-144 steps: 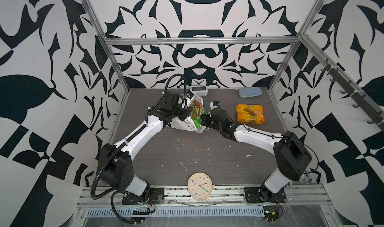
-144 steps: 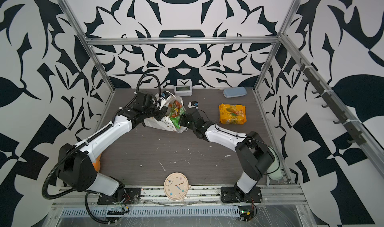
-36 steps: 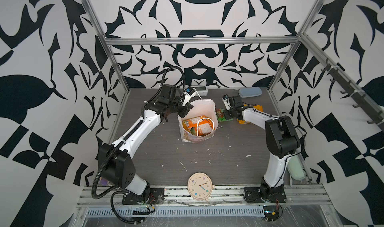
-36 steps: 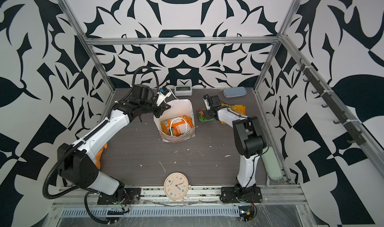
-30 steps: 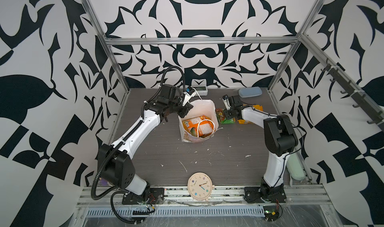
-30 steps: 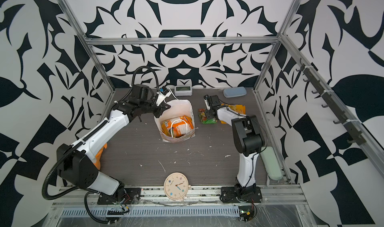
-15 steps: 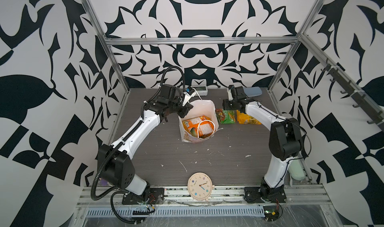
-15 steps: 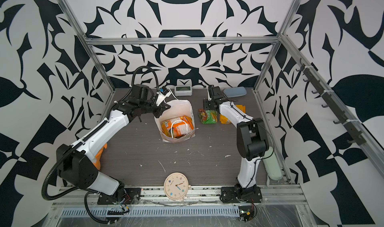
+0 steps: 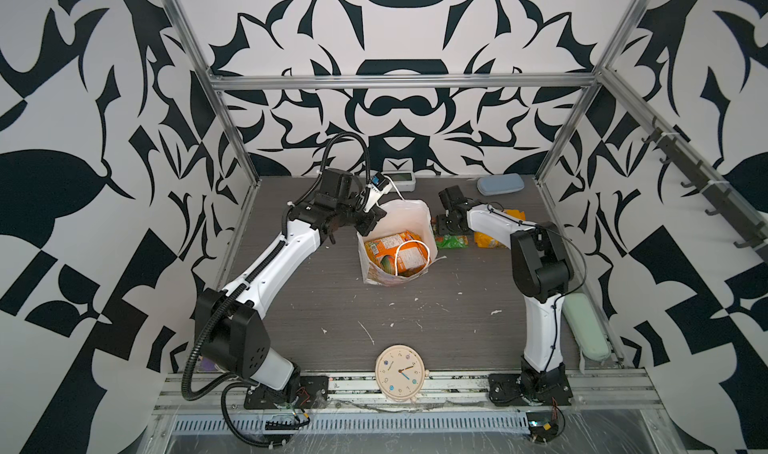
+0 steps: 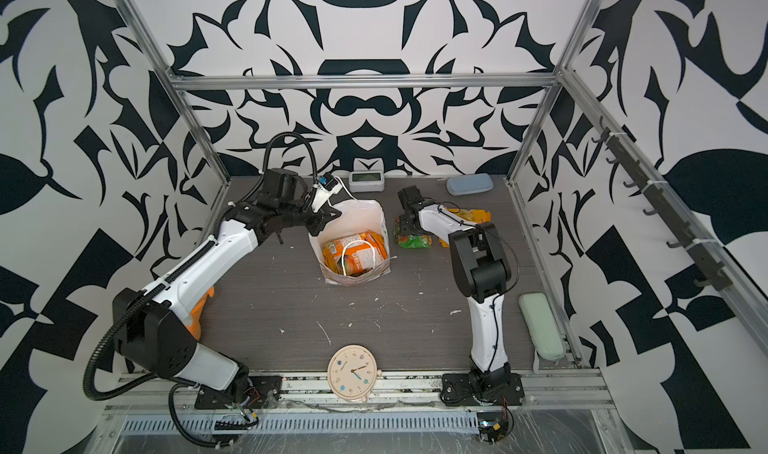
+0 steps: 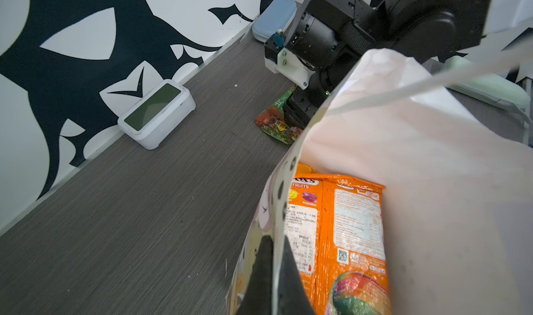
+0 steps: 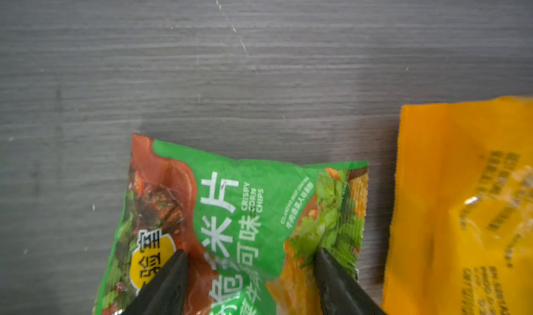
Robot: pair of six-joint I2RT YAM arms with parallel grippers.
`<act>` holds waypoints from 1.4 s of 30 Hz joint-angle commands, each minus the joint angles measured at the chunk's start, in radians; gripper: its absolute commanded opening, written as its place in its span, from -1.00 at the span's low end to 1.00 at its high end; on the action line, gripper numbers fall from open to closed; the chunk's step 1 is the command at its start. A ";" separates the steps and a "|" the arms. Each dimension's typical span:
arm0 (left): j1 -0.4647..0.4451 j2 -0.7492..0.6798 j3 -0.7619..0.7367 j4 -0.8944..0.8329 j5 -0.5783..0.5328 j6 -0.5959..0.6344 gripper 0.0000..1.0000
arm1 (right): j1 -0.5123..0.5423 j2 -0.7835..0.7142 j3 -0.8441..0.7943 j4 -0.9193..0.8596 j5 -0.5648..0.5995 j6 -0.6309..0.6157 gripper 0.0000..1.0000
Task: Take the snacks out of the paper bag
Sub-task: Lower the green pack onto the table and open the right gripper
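Observation:
The white paper bag stands open at mid-table. My left gripper is shut on the bag's rim at its back left corner, one finger inside and one outside. Orange snacks lie in the bag, one marked "FOX'S". A green packet lies flat on the table right of the bag. My right gripper hovers open over it, fingers apart. A yellow-orange packet lies just beyond.
A white digital clock and a blue case sit at the back wall. A pale green case lies along the right edge. A round clock rests at the front edge. An orange plush shows behind the left arm.
My right gripper's jaws have spread wider above the green packet, which stays on the table. The left gripper and the bag have not moved.

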 commanded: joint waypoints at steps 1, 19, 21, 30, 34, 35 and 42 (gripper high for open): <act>0.002 -0.029 0.012 0.023 0.038 -0.006 -1.00 | 0.004 0.024 0.041 -0.044 0.065 0.038 0.40; 0.003 -0.039 -0.002 0.035 0.032 -0.008 -1.00 | -0.017 -0.040 0.063 0.003 0.115 -0.117 0.34; 0.003 -0.035 0.000 0.035 0.032 -0.009 -1.00 | -0.016 -0.067 0.075 -0.010 0.082 -0.132 0.36; 0.003 -0.030 0.000 0.046 0.036 -0.013 -1.00 | 0.030 -0.037 0.192 -0.125 -0.053 -0.084 0.35; 0.002 -0.028 0.002 0.039 0.039 -0.014 -1.00 | 0.040 -0.003 0.207 -0.105 -0.026 -0.046 0.37; 0.003 -0.029 0.003 0.038 0.038 -0.014 -1.00 | 0.040 0.002 0.204 -0.092 -0.028 -0.037 0.37; 0.002 -0.033 0.002 0.040 0.042 -0.015 -1.00 | 0.042 0.125 0.305 -0.157 0.084 -0.020 0.23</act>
